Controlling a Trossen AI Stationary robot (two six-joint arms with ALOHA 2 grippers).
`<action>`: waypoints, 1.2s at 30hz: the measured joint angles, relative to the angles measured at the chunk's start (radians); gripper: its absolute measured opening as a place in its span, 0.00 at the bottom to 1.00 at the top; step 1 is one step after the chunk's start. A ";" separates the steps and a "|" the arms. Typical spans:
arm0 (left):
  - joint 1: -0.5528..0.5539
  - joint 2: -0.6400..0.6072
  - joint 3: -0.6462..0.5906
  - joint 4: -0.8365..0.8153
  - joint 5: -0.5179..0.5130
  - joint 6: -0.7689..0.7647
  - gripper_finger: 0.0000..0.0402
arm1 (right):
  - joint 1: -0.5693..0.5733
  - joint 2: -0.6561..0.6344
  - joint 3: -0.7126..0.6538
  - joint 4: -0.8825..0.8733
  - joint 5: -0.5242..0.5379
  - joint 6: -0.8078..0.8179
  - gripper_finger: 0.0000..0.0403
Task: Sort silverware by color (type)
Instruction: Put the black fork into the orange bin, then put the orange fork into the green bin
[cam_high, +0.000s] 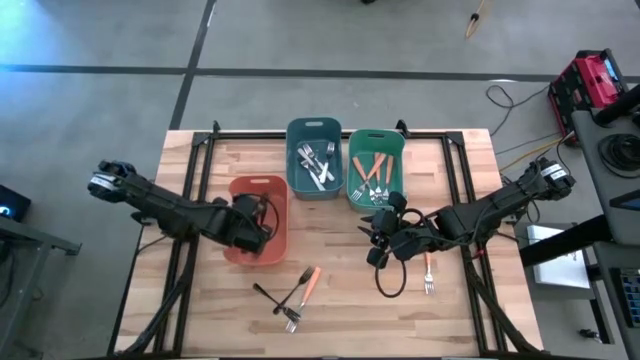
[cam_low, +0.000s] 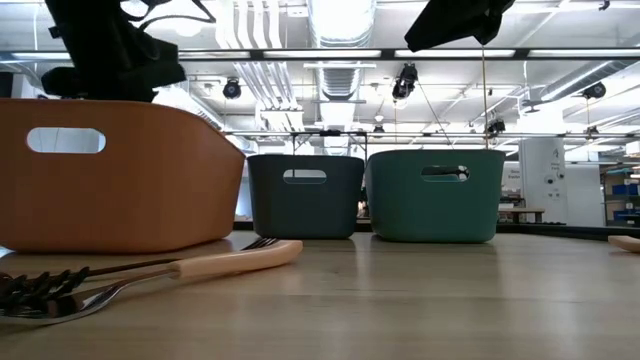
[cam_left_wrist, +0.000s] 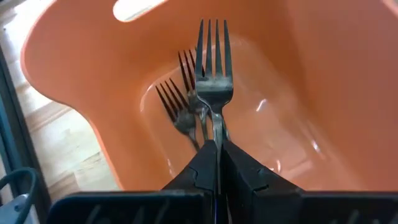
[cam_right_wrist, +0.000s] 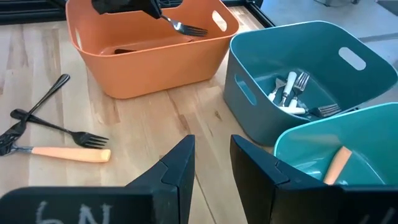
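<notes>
My left gripper (cam_left_wrist: 219, 146) is over the salmon bin (cam_high: 258, 182), shut on a dark bronze fork (cam_left_wrist: 213, 74). Two more dark forks (cam_left_wrist: 180, 112) lie on the bin's floor beneath it. My right gripper (cam_right_wrist: 211, 158) hangs open over bare table near the green bin (cam_high: 375, 140), with nothing between its fingers. On the table's near side lie two crossed dark forks (cam_right_wrist: 56, 124) and an orange-handled fork (cam_right_wrist: 68, 154). Another orange-handled fork (cam_high: 428, 272) lies by my right arm. My left gripper pinches the dark fork's handle (cam_left_wrist: 217, 127) between its two fingers. The fork runs on in line with the fingers, with its tines (cam_left_wrist: 211, 37) pointing away from them. The fingers slant down into the bin from above. The fork hangs clear of the bin's floor and walls.
The blue bin (cam_high: 312, 125) at the back middle holds white-handled forks (cam_right_wrist: 292, 90). The green bin beside it holds orange-handled pieces (cam_high: 372, 168). A black cable (cam_high: 385, 280) loops from my right arm above the table. Bare wood lies between the bins and the near edge.
</notes>
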 joint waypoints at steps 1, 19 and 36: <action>0.007 0.000 0.000 0.003 -0.004 -0.013 0.00 | 0.000 0.000 0.000 0.000 0.000 0.003 0.23; 0.045 0.137 0.001 0.070 -0.012 -0.009 0.00 | 0.000 0.000 0.000 0.000 0.000 0.019 0.23; 0.046 0.167 0.002 0.077 -0.036 -0.011 0.09 | 0.000 -0.001 0.000 0.000 0.000 0.019 0.23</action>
